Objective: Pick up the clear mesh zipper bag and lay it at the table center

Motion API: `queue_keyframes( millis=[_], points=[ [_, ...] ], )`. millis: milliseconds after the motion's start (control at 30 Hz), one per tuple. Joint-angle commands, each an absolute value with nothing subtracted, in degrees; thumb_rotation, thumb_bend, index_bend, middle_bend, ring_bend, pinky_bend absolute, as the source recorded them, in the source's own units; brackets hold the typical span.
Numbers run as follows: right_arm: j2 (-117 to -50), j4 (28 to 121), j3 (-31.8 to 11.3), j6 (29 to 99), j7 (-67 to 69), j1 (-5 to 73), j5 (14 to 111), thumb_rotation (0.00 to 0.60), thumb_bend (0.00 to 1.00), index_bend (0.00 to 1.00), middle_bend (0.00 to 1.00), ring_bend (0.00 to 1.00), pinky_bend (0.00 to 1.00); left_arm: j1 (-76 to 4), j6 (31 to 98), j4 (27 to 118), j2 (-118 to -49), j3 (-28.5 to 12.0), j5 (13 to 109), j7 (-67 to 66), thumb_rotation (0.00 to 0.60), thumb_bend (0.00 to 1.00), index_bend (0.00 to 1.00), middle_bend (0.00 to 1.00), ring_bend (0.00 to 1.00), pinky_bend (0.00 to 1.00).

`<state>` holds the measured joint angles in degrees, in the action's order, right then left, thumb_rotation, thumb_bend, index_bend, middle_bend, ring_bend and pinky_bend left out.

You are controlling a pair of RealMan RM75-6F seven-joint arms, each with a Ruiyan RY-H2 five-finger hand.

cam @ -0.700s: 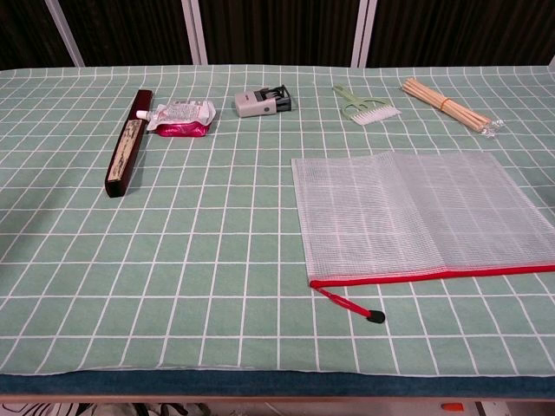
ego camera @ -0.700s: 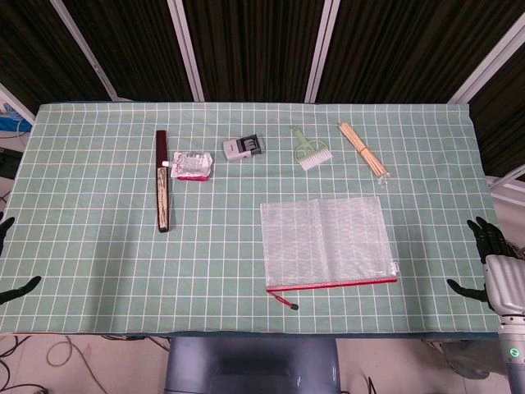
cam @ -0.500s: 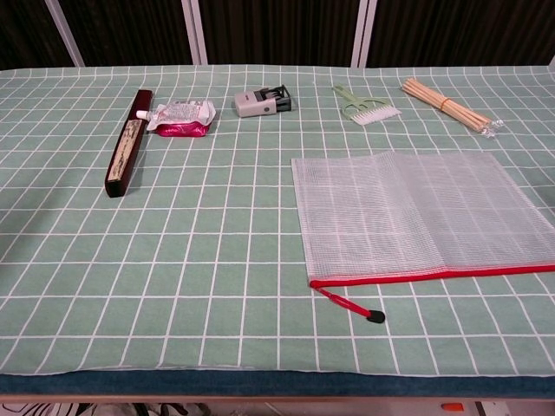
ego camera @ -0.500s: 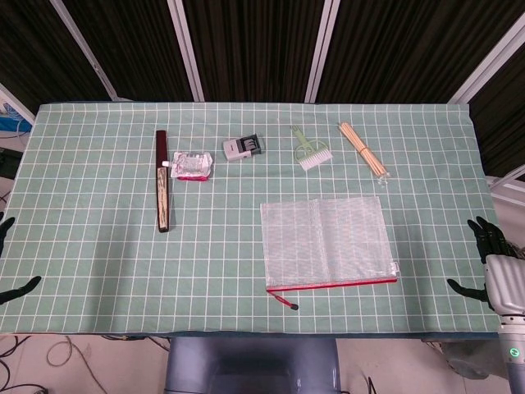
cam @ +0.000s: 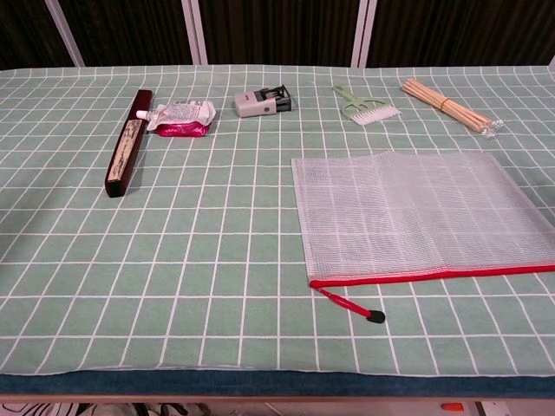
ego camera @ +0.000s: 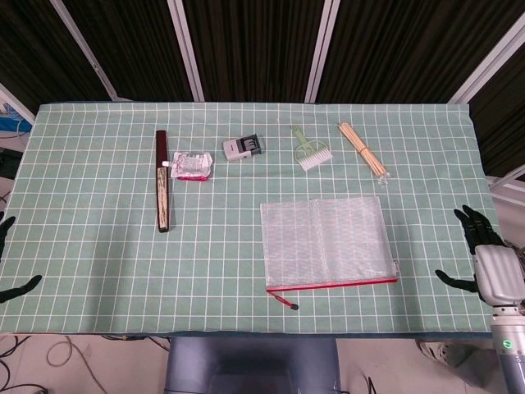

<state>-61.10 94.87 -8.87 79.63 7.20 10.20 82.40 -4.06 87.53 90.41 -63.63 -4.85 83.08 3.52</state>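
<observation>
Item: clear mesh zipper bag (ego camera: 328,243). Lies flat on the table (ego camera: 98,271), right of the middle and toward the near edge. Red zipper edge (cam: 434,275) faces the near side; red pull cord with a black tip (cam: 375,317) trails off its near left corner. Touched by neither hand.

Right hand (ego camera: 482,254): at the right edge of the table, well apart from the bag, fingers spread wide, holding nothing. Shown in the head view only.

Left hand (ego camera: 10,275): only dark fingertips show at the far left border of the head view, spread apart and over the table's left edge; nothing in them.

Far row, left to right: dark narrow case (ego camera: 163,180), lying lengthwise; white and pink tube (ego camera: 190,166) just beside it; grey stamp (ego camera: 244,147); green and white brush (ego camera: 309,150); bundle of wooden sticks (ego camera: 362,148).

Surface: green cloth with a white grid.
</observation>
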Motion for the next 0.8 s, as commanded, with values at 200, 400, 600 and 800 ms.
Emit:
queue_keyframes(
  millis=[200,400,600,800],
  points=[
    [-59.8,104.2,-12.2,72.2,4.0,17.8,82.9,0.600,0.12,0.06,0.45,0.45,0.50,-4.3,86.9,90.6,-64.0,-5.1,82.1,1.6,0.600,0.05,0.00,0.00,0.00,0.00],
    [-62.9,109.8,-13.7,66.3,-3.3,23.7,80.1,0.600,0.21,0.22,0.79,0.78,0.81,-4.5,86.1,90.9,-64.3,-5.6,80.5,0.2,0.600,0.05,0.00,0.00,0.00,0.00],
    [-69.9,112.7,-13.6,61.7,-12.9,29.1,74.1,0.600,0.25,0.38,0.99,0.96,0.93,-4.5,85.8,91.0,-64.6,-6.1,79.2,-0.8,0.600,0.05,0.00,0.00,0.00,0.00],
    [-75.4,112.9,-12.7,60.0,-19.4,32.1,68.3,0.600,0.26,0.46,1.00,1.00,0.95,-4.7,85.5,90.9,-64.7,-6.2,78.8,-1.1,0.600,0.05,0.00,0.00,0.00,0.00]
  ],
)
